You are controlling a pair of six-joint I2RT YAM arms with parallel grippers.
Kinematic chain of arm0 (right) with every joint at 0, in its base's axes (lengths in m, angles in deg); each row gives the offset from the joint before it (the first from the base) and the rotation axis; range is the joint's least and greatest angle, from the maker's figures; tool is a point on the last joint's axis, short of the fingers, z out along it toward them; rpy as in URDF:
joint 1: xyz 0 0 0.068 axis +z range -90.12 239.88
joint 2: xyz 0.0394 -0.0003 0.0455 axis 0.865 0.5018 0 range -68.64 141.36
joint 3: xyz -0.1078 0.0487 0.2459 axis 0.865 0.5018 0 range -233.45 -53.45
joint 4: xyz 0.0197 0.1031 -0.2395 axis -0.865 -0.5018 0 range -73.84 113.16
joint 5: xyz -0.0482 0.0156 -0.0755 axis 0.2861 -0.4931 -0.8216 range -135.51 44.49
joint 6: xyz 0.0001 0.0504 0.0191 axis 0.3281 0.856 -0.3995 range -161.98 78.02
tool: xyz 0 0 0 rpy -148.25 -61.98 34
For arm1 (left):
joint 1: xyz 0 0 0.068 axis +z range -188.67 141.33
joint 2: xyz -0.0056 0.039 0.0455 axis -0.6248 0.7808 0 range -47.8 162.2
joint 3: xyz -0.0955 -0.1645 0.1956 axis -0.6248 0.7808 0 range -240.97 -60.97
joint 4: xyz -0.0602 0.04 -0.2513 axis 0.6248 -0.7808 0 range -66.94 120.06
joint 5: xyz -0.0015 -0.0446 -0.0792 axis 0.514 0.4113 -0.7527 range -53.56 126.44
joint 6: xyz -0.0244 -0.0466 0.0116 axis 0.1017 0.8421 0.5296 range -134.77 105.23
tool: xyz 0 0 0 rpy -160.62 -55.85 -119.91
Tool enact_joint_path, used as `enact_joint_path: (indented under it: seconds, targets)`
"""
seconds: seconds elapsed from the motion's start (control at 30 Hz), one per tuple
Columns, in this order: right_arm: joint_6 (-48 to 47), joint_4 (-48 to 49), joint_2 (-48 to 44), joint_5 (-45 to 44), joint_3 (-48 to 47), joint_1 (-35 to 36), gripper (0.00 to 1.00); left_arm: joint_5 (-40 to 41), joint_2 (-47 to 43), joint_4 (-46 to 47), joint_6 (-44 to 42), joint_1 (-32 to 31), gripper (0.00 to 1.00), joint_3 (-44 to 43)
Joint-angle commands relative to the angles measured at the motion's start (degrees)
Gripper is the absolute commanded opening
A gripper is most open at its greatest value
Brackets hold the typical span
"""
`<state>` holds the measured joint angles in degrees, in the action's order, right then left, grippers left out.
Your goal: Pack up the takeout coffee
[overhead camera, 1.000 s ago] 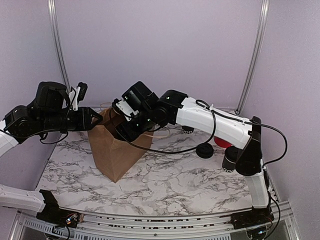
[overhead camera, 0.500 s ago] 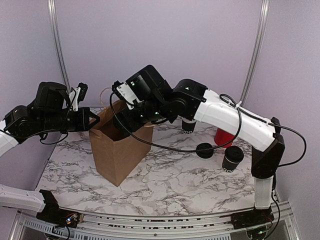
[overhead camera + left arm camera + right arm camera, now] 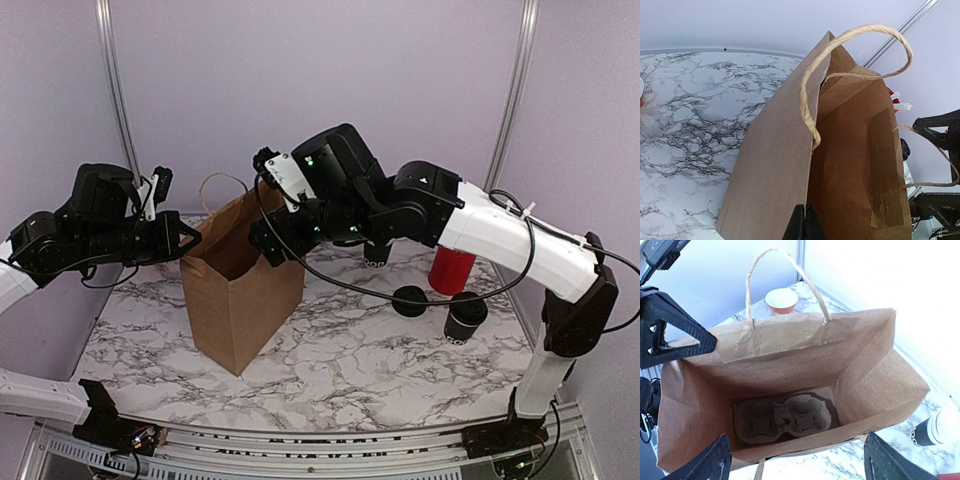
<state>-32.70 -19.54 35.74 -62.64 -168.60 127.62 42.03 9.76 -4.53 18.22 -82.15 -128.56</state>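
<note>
Change: right arm has lifted out of the paper bag [image 3: 245,290] since a second ago.
Right end effector [image 3: 274,242]: spread wide over the bag mouth; I see nothing held.
Left end effector [image 3: 188,240]: pressed together, pinching the bag's left rim.
Cup [image 3: 465,318]: upright on counter [image 3: 340,370], lower right of overhead frame; lid [image 3: 408,300] just left.

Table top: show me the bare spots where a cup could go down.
The table is bare right of the paper bag, in front of the lid and black cup, to the near edge; also left of the bag. Crowded: right rear, round the red tub.
</note>
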Motion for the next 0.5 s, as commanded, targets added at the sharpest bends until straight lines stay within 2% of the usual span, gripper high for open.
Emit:
enact_joint_path:
  seconds: [0.0,0.23,0.47]
  targets:
    - [1.4,5.7,-5.5,-1.3,3.8,0.6,0.89,-0.5,-1.6,3.8,5.8,0.2,0.00,1.8]
    - [2.7,8.9,-11.3,-1.4,10.3,0.6,0.89,0.8,-4.3,8.4,12.0,0.2,0.00,5.5]
    - [4.2,10.5,-16.8,-3.3,16.9,0.6,0.89,2.1,-5.1,9.0,13.6,0.2,0.00,6.0]
